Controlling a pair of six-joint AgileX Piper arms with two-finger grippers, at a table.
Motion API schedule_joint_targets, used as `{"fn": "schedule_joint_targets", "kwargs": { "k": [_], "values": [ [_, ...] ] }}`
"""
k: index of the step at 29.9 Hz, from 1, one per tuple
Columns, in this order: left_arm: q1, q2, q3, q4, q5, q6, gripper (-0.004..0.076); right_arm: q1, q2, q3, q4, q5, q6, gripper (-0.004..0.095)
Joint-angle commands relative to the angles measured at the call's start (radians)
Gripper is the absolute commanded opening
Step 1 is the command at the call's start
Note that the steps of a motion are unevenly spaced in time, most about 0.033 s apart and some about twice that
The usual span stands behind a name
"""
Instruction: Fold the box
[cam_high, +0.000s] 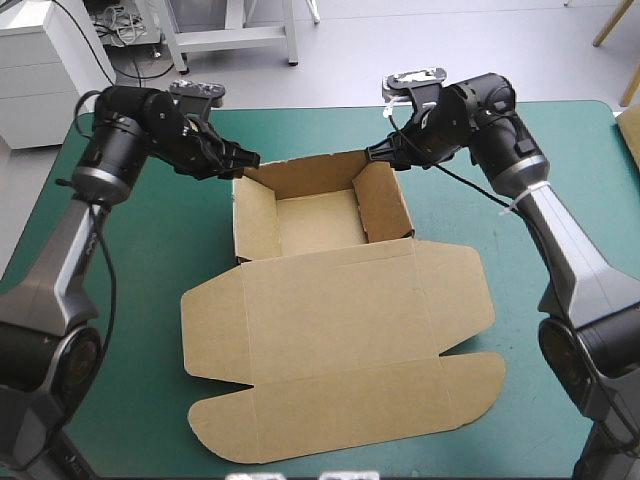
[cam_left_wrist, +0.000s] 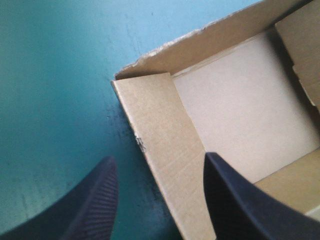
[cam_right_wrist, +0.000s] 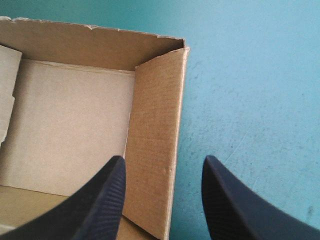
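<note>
The brown box (cam_high: 315, 225) stands mid-table as an open tray with its walls raised. Its lid (cam_high: 340, 350) lies flat toward the front edge, side flaps spread. My left gripper (cam_high: 243, 160) hovers at the tray's back-left corner, and my right gripper (cam_high: 378, 152) at the back-right corner. In the left wrist view the left gripper (cam_left_wrist: 159, 157) is open and straddles the box's left wall (cam_left_wrist: 160, 135), one finger outside and one inside. In the right wrist view the right gripper (cam_right_wrist: 165, 158) is open astride the right wall (cam_right_wrist: 155, 125).
Teal-green cover (cam_high: 150, 250) shows on both sides of the tray and behind it. The lid's rounded front flap (cam_high: 350, 420) reaches close to the table's front edge.
</note>
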Motion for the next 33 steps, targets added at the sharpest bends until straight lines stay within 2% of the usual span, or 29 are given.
{"fn": "schedule_joint_targets", "kwargs": {
  "k": [1,10,14,18,23,27,33],
  "values": [
    [-0.006,-0.164,-0.035,0.000,0.028,0.025,0.0376,-0.004,-0.089,-0.034,-0.006,-0.034,-0.011,0.0448],
    [-0.006,-0.447,-0.023,0.010,0.028,0.101,0.0376,-0.004,-0.067,-0.030,-0.006,-0.034,-0.017,0.0448],
    [-0.006,-0.575,0.072,0.016,0.028,0.125,0.0353,-0.004,-0.031,-0.023,-0.006,-0.034,-0.017,0.0448],
    [-0.006,-0.714,0.265,0.018,0.028,0.151,0.0284,-0.004,0.023,-0.023,-0.006,-0.034,-0.017,0.0448],
    [-0.006,-0.898,0.575,0.018,0.020,0.154,0.0109,-0.004,0.105,-0.023,-0.006,-0.034,-0.017,0.0448],
    [-0.006,-1.053,0.830,0.014,-0.071,0.154,0.0001,-0.004,0.165,-0.023,-0.006,-0.034,-0.017,0.0448],
    [-0.006,-1.331,1.173,0.007,-0.237,0.147,-0.0008,-0.005,0.214,-0.023,-0.027,-0.034,-0.017,0.0430]
  ]
}}
